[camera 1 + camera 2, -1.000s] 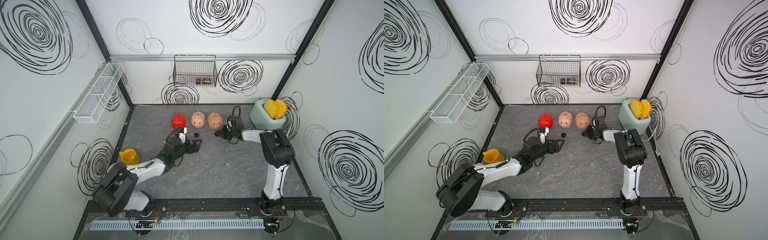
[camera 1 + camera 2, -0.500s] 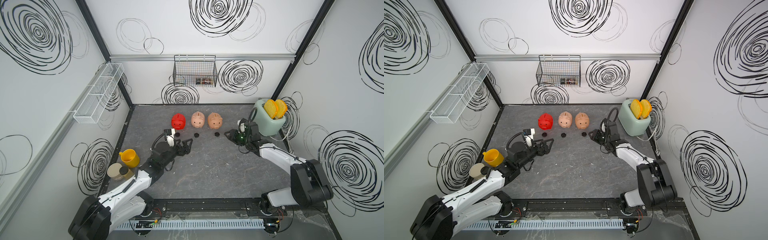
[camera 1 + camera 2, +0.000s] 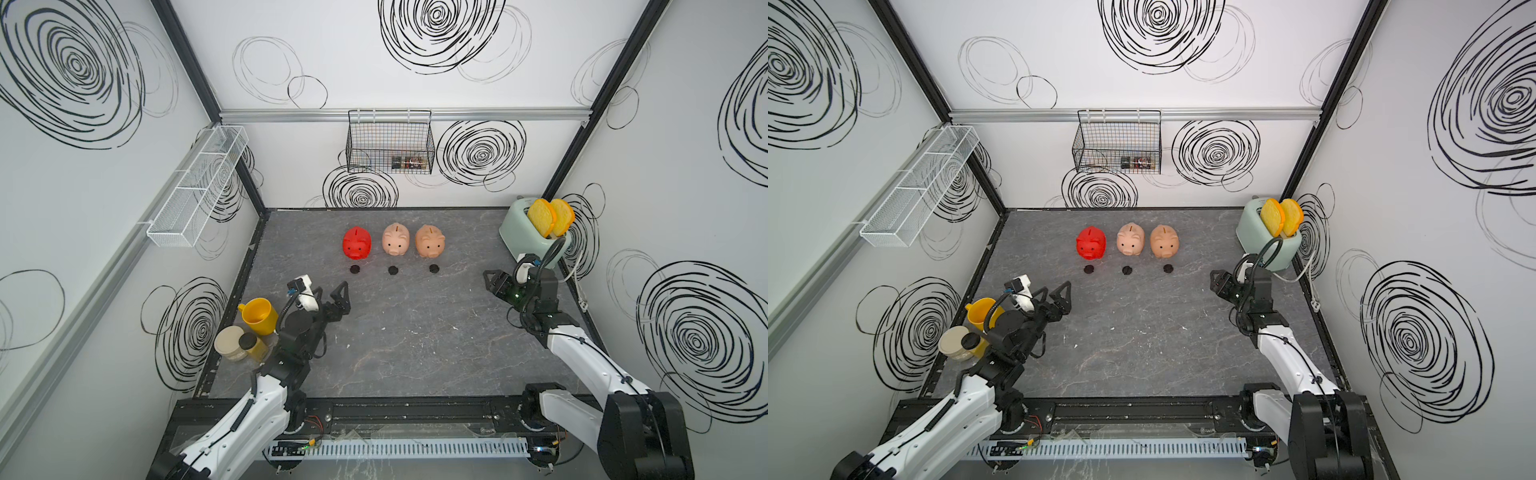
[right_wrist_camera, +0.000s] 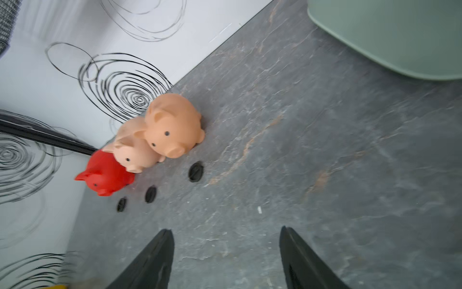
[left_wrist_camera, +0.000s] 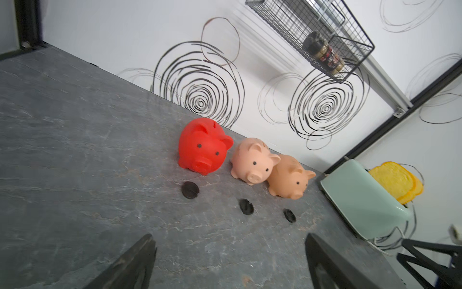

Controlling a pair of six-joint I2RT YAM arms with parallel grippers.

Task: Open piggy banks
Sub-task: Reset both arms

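Three piggy banks stand upright in a row near the back wall: red (image 3: 356, 243), pale pink (image 3: 395, 240), peach-tan (image 3: 430, 241). On the floor before each lies a round black plug (image 3: 354, 269) (image 3: 392, 270) (image 3: 434, 268). Their bellies are hidden. My left gripper (image 3: 330, 291) hovers well in front of the red pig, open and empty; in the left wrist view its jaws (image 5: 229, 237) frame bare floor. Off to the right of the pigs my right gripper (image 3: 492, 278) hangs beside the toaster, open, with nothing between its fingers (image 4: 225, 229).
A mint toaster (image 3: 534, 232) holding two toast slices stands at the back right, with a cable along the right wall. A yellow mug (image 3: 257, 316) and a tan jar (image 3: 230, 343) sit at the left edge. A wire basket (image 3: 390, 141) hangs on the back wall.
The right gripper opened, leaving a black plug in front of the peach-tan pig, and drew back to the right. The left arm pulled back toward the front left.
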